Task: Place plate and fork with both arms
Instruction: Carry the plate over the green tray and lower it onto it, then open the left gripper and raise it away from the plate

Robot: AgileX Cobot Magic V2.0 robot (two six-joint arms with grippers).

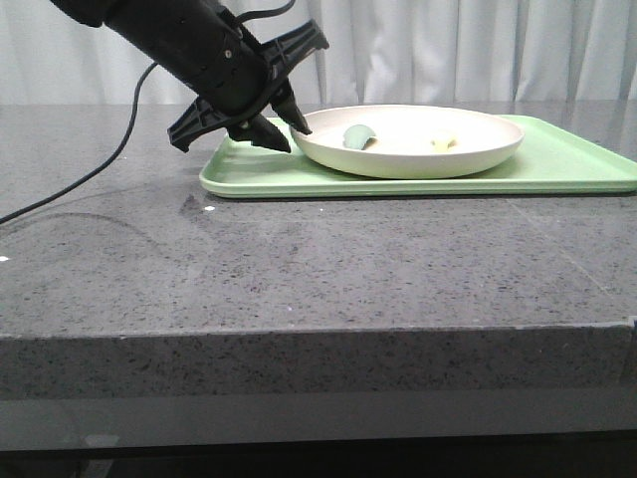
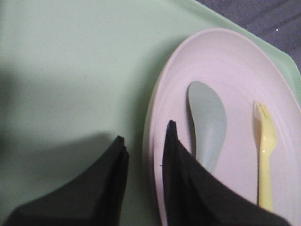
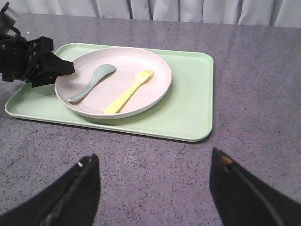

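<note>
Tray (image 3: 188, 117) margin beside plate (image 3: 141, 101) rim lies bare.

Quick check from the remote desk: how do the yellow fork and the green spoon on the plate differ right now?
The fork is pale yellow and ends in tines; the spoon is grey-green and ends in a rounded bowl. The fork is slimmer, the spoon broader. The spoon lies nearer the left gripper, whose fingers straddle the plate rim; the fork lies farther off. Both rest flat inside the plate, roughly parallel, untouched.
</note>
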